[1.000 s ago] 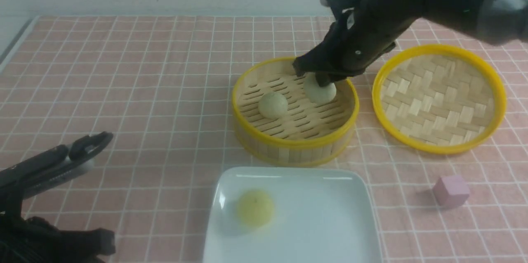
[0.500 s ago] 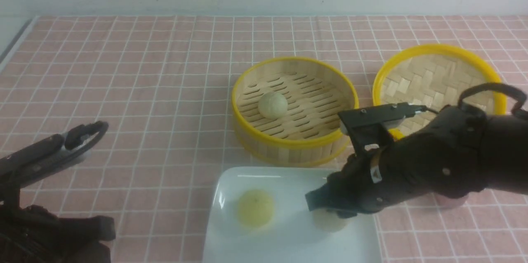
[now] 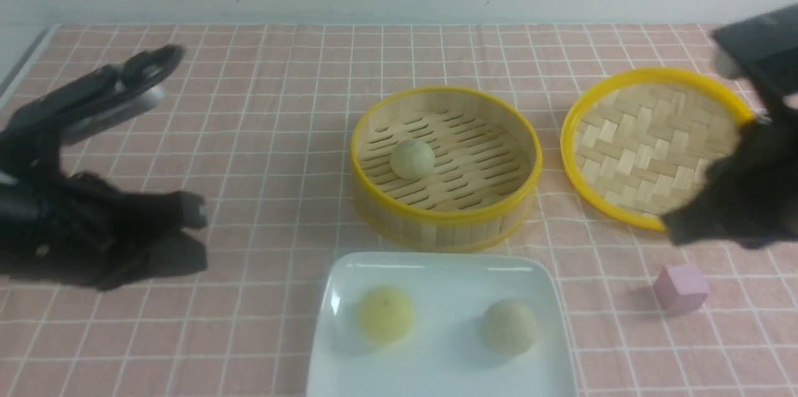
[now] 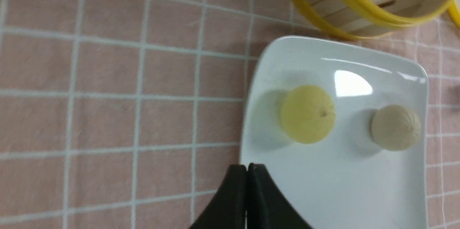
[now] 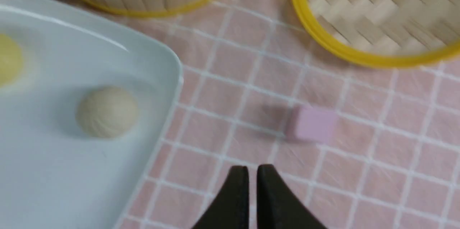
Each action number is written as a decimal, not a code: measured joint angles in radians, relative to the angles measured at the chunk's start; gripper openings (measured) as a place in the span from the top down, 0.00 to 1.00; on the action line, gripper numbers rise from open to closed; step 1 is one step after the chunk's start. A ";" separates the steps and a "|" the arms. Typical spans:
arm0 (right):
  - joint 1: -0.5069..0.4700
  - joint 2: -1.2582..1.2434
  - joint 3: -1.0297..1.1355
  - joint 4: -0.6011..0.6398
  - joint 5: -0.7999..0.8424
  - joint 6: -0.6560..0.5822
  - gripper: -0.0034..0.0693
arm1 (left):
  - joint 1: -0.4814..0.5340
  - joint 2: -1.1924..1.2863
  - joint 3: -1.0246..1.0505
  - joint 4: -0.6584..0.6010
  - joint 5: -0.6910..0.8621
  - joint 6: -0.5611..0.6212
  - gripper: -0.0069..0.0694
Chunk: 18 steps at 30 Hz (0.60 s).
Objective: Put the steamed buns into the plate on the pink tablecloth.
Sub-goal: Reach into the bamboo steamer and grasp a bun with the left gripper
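White and glossy, the plate [image 3: 449, 282] lay at the near edge of the desk, about its middle, on the pink tablecloth [image 3: 262, 135]. Two round things sat on it, apart from each other: a yellow bun [image 3: 386, 314] on the side of the left edge, and a steamed bun [image 3: 510, 326] on the other side, pale beige with faint pleats on its dome. A small pink cube [image 3: 681, 288] stood on the cloth beside the plate, not touching it.

The left arm [image 3: 93, 241] hovered near the left edge, its jaws pressed together and empty. The right arm [image 3: 742, 210] hung near the right edge, by the woven lid [image 3: 648, 141]; its jaws were almost together, holding nothing.

Further back, near the middle of the desk, the bamboo steamer basket [image 3: 446, 222] held the second steamed bun [image 3: 412, 158], alone on the slats, of the same pale colour.

In my judgement one bun was delivered and the other waited. The next move would ask one arm to open its jaws, come down inside the yellow rim without knocking it, and close softly on the dome.
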 joint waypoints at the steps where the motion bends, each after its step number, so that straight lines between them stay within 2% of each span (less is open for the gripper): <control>1: -0.002 -0.051 0.036 -0.005 0.028 0.000 0.96 | -0.027 0.060 -0.053 -0.006 0.008 0.029 0.91; 2: -0.003 -0.059 0.036 -0.005 0.030 0.000 0.96 | -0.033 0.085 -0.076 -0.008 0.010 0.036 0.91; 5: -0.008 -0.157 0.139 -0.012 0.020 0.000 0.97 | -0.139 0.292 -0.265 -0.004 0.015 0.061 0.91; 9: -0.008 -0.196 0.211 -0.011 -0.023 0.000 0.97 | -0.252 0.526 -0.519 0.069 0.014 0.038 0.87; 12: -0.008 -0.197 0.232 -0.007 -0.029 0.000 0.97 | -0.299 0.667 -0.689 0.156 0.022 -0.058 0.80; 13: -0.008 -0.197 0.236 -0.007 -0.038 0.000 0.96 | -0.315 0.746 -0.786 0.212 0.030 -0.130 0.74; 14: -0.008 -0.197 0.236 -0.007 -0.040 0.000 0.96 | -0.316 0.746 -0.786 0.221 0.031 -0.130 0.73; 16: -0.008 -0.197 0.236 -0.009 -0.054 0.000 0.96 | -0.330 0.866 -0.931 0.319 0.055 -0.228 0.62; 17: -0.008 -0.197 0.236 -0.009 -0.055 0.000 0.96 | -0.331 0.883 -0.951 0.325 0.060 -0.239 0.61; 18: -0.008 -0.197 0.236 -0.008 -0.065 0.001 0.96 | -0.334 0.937 -1.015 0.369 0.078 -0.264 0.55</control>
